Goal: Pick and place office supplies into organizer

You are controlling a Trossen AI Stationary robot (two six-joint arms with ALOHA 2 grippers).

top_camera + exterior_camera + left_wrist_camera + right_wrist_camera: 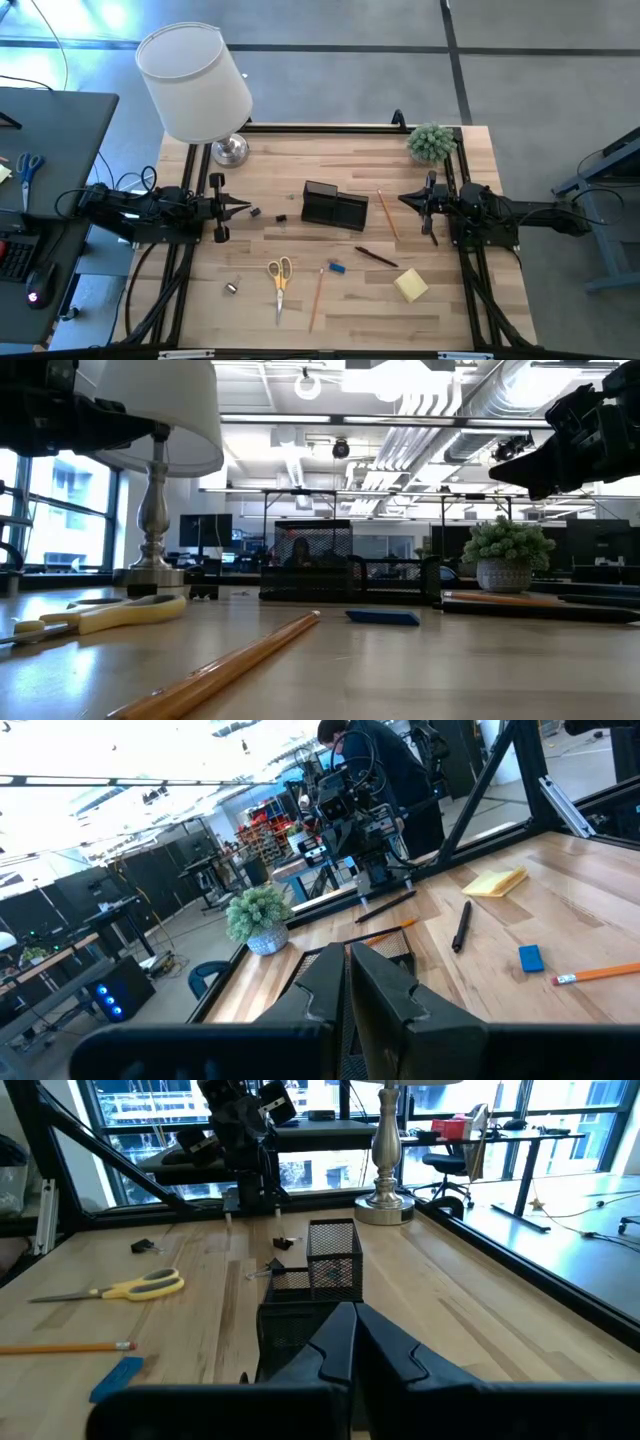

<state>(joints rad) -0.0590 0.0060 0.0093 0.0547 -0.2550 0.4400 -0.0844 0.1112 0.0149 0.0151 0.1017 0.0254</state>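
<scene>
The black organizer [333,206] stands at the centre of the wooden table [300,310], empty-looking through its mesh walls. The office supplies lie on the boards around it: the yellow-handled scissors [280,280] near and left of it, one pencil [317,297] just right of the scissors, a small blue piece [336,267] beside that pencil's far end, a dark pen [376,256] to the right, the yellow sticky-note pad [410,285] nearest on the right, and a second pencil [386,212] right of the organizer. Small dark clips [256,212] lie left of the organizer; another clip [231,288] lies left of the scissors. The left gripper [246,207], clenched and empty, points at the organizer from the left; the right gripper [402,198], likewise clenched and empty, from the right. A white-shaded lamp [195,80] stands at the far left corner, a small potted plant [431,142] far right.
</scene>
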